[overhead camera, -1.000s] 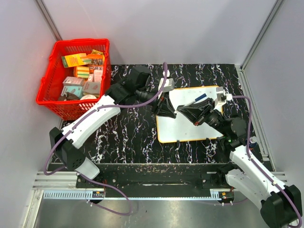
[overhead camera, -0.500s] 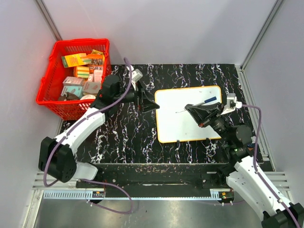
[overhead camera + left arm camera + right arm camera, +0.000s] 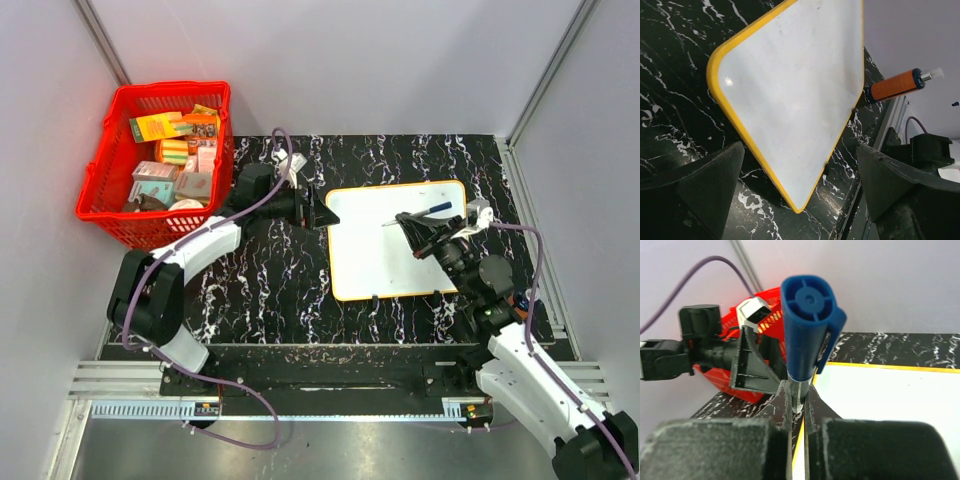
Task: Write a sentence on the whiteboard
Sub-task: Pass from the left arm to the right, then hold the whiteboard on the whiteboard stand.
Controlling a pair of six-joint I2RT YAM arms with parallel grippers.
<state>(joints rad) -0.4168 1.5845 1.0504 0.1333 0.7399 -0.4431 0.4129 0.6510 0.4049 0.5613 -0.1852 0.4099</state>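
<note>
Blue marker [image 3: 425, 211] clenched in right claw [image 3: 410, 222], tip over whiteboard [image 3: 385, 260], ready for writing. Whiteboard lies flat on table [image 3: 270, 290], looks blank. Left claw [image 3: 322, 213] spread wide, empty, just beside board's left edge, maybe to steady it.

Our right gripper [image 3: 799, 397] clamps a blue marker [image 3: 807, 325], its capped end and pocket clip pointing straight at the lens. The barrel is pinched between fingers whose dark padded backs fill the bottom of the frame. To the right we see the whiteboard [image 3: 890, 400], its orange-yellow rim lying on the black marbled table [image 3: 900, 342]. At left the left arm [image 3: 700, 357] reaches in, a purple cable [image 3: 690, 277] looping above it. A red basket [image 3: 767, 295] stands behind it against a pale wall.
</note>
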